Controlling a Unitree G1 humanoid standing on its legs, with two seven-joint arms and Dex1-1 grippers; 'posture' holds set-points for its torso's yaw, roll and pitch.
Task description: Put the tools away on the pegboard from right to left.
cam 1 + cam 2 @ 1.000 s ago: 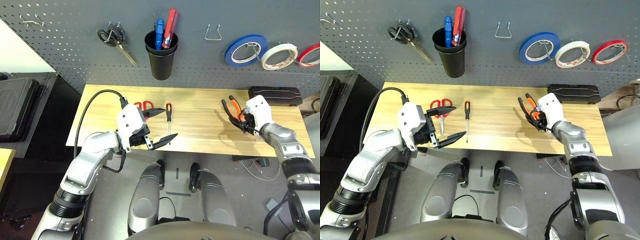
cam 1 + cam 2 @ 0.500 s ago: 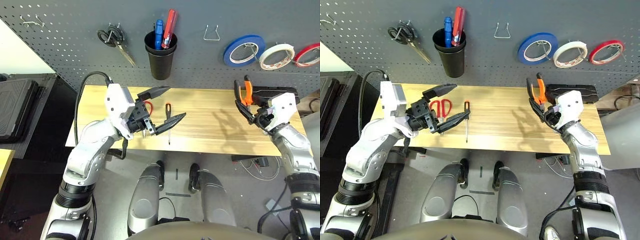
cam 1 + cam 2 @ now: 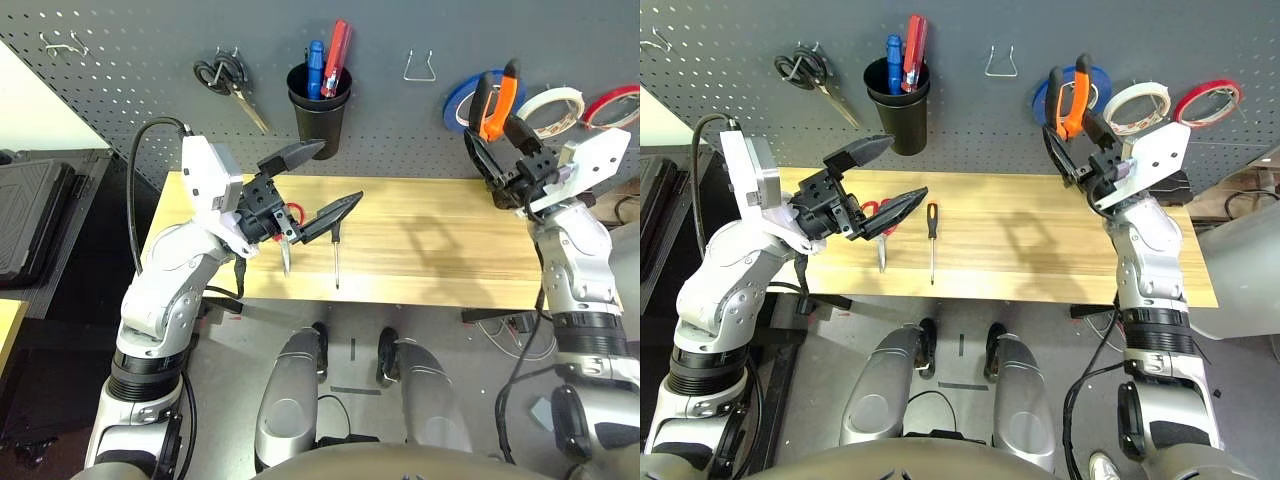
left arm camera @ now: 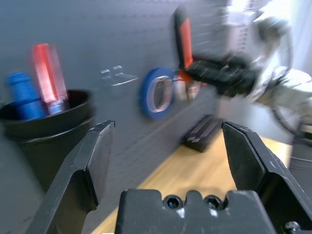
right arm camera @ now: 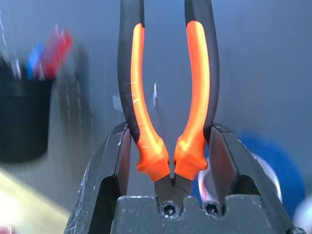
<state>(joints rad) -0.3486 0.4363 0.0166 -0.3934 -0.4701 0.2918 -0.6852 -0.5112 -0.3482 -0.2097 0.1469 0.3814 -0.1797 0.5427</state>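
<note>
You are looking at the orange-and-black-handled pliers (image 3: 492, 100) at the upper right of the frame, where your right pincer (image 3: 505, 165) is clamping them near the pivot with both handles pointing up in front of the pegboard (image 3: 130, 80), their tips overlapping the blue tape ring (image 3: 455, 98) hanging there. Just right of them the whitish tape ring (image 3: 555, 103) is hanging on the board, and the red tape ring (image 3: 618, 100) is sitting beside it at the right edge. An empty wire hook (image 3: 419, 66) is standing just left of the blue ring. Lower, at centre left of the frame, the slim screwdriver (image 3: 336, 255) is lying on the table (image 3: 430, 250) with its handle toward the board, and the red-handled scissors (image 3: 287, 235) are lying just left of it, partly hidden behind your left pincer (image 3: 315, 180). That pincer is hovering above the table with its fingers spread wide and gripping nothing. Above it, the black cup (image 3: 321, 110) on the board is holding a blue-handled and a red-handled tool, and the black-handled scissors (image 3: 230, 85) are hanging further left.
</note>
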